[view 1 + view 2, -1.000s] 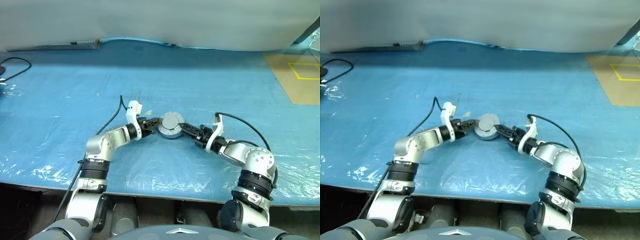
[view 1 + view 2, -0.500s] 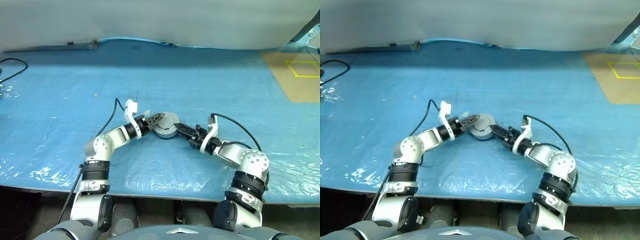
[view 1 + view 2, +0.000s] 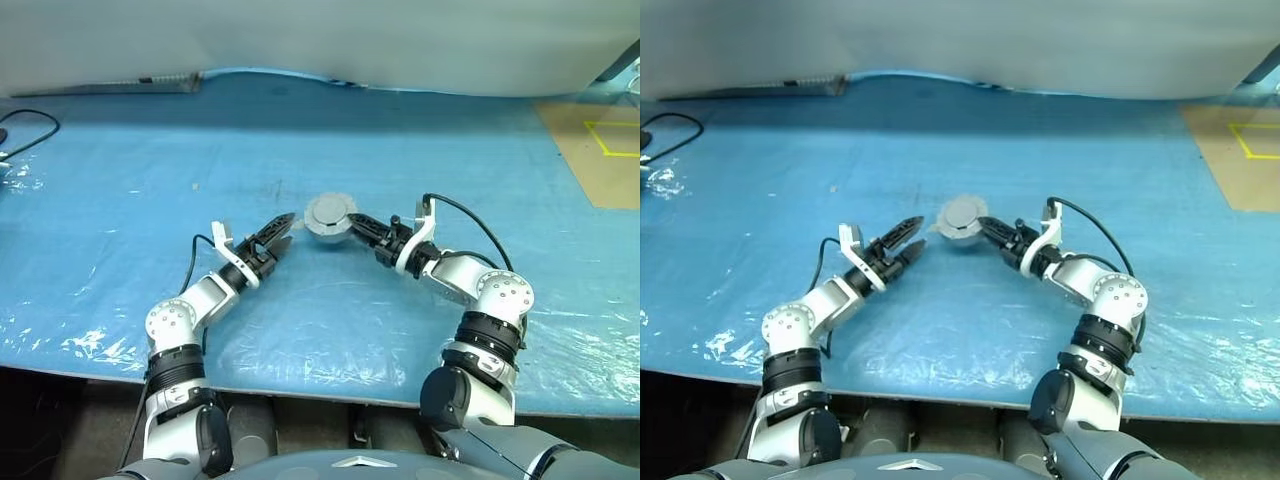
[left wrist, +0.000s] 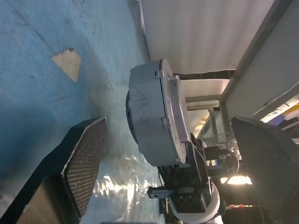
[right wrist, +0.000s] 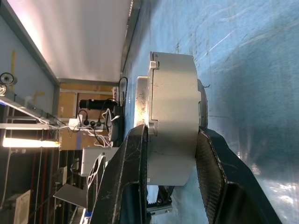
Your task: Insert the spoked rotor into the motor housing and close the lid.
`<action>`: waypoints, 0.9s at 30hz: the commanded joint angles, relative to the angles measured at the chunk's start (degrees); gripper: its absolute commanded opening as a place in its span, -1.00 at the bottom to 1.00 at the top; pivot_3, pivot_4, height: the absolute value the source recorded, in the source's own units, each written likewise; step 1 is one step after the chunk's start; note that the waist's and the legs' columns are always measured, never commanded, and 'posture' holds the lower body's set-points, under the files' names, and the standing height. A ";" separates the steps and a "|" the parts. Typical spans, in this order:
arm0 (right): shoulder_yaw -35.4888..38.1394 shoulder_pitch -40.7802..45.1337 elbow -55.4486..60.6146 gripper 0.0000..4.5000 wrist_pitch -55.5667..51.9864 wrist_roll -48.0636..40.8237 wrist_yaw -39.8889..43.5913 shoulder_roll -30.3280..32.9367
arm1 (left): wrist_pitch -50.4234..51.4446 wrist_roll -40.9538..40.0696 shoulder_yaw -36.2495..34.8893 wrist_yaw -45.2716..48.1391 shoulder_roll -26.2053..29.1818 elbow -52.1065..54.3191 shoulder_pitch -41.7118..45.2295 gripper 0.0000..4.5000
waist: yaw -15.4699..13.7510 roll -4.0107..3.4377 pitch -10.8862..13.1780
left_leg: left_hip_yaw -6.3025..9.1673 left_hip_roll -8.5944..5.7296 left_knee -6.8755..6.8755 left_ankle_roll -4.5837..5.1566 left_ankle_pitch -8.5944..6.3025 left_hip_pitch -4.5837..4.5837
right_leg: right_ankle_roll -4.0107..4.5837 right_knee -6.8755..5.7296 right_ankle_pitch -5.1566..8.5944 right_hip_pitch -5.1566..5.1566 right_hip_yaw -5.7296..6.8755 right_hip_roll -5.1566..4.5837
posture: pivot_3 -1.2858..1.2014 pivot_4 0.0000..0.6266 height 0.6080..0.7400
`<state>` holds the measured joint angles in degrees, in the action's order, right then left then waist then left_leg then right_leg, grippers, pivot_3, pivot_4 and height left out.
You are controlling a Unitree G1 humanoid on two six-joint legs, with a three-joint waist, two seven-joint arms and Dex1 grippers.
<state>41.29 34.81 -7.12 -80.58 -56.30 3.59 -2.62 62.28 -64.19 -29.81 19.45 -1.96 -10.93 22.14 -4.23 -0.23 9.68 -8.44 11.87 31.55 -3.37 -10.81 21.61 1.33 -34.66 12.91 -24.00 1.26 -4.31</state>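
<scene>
Left pincer [image 3: 280, 232] withdrew, open; right pincer [image 3: 352, 222] grips one motor housing [image 3: 329, 216].

Silver-grey round motor housing [image 3: 330, 216] centre frame | black gripper fingers [image 3: 277, 231] with cross-hatched pads | blue table covering [image 3: 150, 170] | tan patch [image 3: 600, 150], yellow outline, upper right

— Bright and even across the head views; sharp throughout. White glints along the crinkled plastic sheet [image 3: 60, 340] at lower left.

— Soft band of shadow along the top edge under the pale wall [image 3: 400, 40]. Dimmer in the left wrist view: blurred, dark fingers [image 4: 84, 163] up close, blown-out lamp [image 4: 236, 179] behind. In the right wrist view, overexposed glow at upper left.
</scene>
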 commanded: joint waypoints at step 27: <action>-9.27 -2.35 8.95 -0.53 0.58 -15.83 -7.06 -0.80 | -6.54 -5.50 2.95 5.85 -4.28 -7.24 3.48 0.08 | -0.53 0.00 0.00 | 0.05 -0.01 0.40 0.00 0.00 0.09 | -0.17 -0.13 -0.11 0.01 -0.06 -0.01 | 0.03 -0.52 1.00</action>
<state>34.89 32.40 -3.21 -81.29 -70.31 -6.69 -3.76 56.21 -68.53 -26.98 24.81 -6.32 -19.35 24.79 -4.76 -0.22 9.68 -8.38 11.86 31.96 -3.37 -10.81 21.71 1.15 -34.80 12.80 -23.99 1.19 -4.31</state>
